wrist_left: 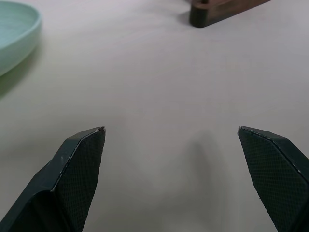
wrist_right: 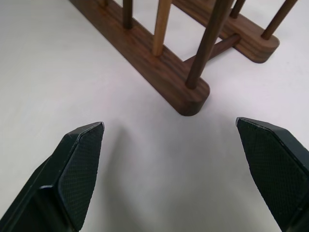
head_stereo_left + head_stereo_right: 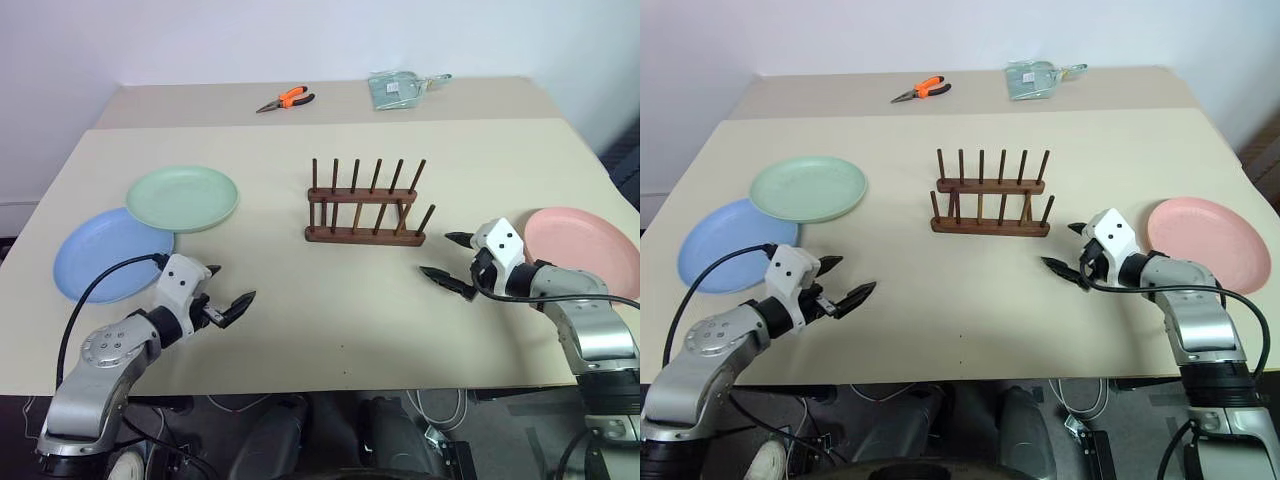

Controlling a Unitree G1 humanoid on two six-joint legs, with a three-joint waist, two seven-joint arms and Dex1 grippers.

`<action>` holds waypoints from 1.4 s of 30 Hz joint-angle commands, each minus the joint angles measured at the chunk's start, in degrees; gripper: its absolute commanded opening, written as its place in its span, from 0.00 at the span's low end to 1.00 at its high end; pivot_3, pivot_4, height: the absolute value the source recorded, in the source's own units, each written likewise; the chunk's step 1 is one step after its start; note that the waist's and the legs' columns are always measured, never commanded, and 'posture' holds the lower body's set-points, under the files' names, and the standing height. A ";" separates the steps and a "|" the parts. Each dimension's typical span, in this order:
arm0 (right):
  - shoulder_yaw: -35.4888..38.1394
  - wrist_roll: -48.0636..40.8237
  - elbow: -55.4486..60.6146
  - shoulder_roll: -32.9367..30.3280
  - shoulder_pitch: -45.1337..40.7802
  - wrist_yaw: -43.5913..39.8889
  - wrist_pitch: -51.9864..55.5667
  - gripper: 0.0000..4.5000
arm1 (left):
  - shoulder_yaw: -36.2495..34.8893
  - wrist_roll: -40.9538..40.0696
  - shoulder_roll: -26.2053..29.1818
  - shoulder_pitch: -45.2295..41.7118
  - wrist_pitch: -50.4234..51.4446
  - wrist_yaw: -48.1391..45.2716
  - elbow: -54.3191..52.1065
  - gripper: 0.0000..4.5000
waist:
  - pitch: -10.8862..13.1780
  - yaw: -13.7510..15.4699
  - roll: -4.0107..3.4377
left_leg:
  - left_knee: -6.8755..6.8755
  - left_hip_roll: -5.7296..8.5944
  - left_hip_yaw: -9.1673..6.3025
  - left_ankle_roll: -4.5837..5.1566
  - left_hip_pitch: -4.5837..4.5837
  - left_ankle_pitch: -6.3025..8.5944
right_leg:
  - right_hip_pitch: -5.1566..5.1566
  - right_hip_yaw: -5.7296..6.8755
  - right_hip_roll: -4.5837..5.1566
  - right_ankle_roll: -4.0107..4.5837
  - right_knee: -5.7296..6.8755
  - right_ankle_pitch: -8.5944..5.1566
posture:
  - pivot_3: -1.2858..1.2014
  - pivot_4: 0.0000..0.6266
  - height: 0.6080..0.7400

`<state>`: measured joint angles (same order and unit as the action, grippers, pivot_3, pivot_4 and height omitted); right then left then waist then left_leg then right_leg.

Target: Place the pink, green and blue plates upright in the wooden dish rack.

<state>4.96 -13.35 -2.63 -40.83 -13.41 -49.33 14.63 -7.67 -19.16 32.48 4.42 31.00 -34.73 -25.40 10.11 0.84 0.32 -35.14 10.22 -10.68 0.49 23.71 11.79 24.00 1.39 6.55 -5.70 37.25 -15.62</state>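
- Your left gripper [image 3: 228, 300] and right gripper [image 3: 447, 262] both stand with jaws spread wide and empty, low over the bare surface [image 3: 330, 300].
- No plate is taken yet; setting the rack's position is the step in hand.
- The wooden dish rack [image 3: 365, 205] stands empty between them, nearer the right jaws.
- The pink plate [image 3: 585, 245] lies flat just behind your right gripper.
- The green plate [image 3: 183, 197] overlaps the blue plate [image 3: 100, 255] on your left.
- Next: move the left gripper to the rack and turn it.
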 commanded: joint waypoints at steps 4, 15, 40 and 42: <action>0.19 0.98 0.10 0.82 -1.21 1.23 -2.02 0.99 | 1.70 0.56 -1.03 -1.39 -1.03 0.87 -0.14 1.00 | 0.00 -0.03 0.00 | 0.00 0.00 0.00 0.07 0.00 -0.04 | 0.00 0.00 0.00 -0.09 0.00 0.05 | 0.52 0.24 0.91; 1.93 0.80 2.61 2.15 0.02 4.86 -0.57 0.99 | 12.08 5.61 -3.64 -19.44 -6.51 -4.10 18.95 1.00 | -0.01 0.97 -0.01 | -0.10 0.00 0.00 0.06 -0.01 -0.07 | -0.03 0.01 -0.02 -0.09 0.05 0.12 | 0.52 0.24 0.91; 4.84 1.45 21.91 4.00 12.08 15.25 7.24 1.00 | 19.30 14.93 -19.86 -47.67 -28.20 -20.09 69.11 0.17 | -0.12 1.25 -0.10 | -0.86 0.06 -0.01 0.31 -0.09 0.05 | -0.51 0.07 -0.08 -0.56 0.03 0.38 | 0.52 0.24 0.91; 5.39 1.64 21.08 3.13 12.23 14.65 6.89 1.00 | 19.79 14.49 -18.77 -44.62 -26.86 -21.65 63.11 0.17 | -0.12 1.23 -0.11 | -0.82 0.06 -0.01 0.34 -0.12 0.06 | -0.51 0.06 -0.08 -0.55 0.02 0.38 | 0.52 0.24 0.91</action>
<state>8.44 -11.50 18.15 -36.68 -0.76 -34.18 22.23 10.95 -4.29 13.22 -42.87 1.97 -53.99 40.50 9.99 2.07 0.21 -35.95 10.27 -10.69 0.83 23.59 11.86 23.50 1.45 6.47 -6.24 37.27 -15.24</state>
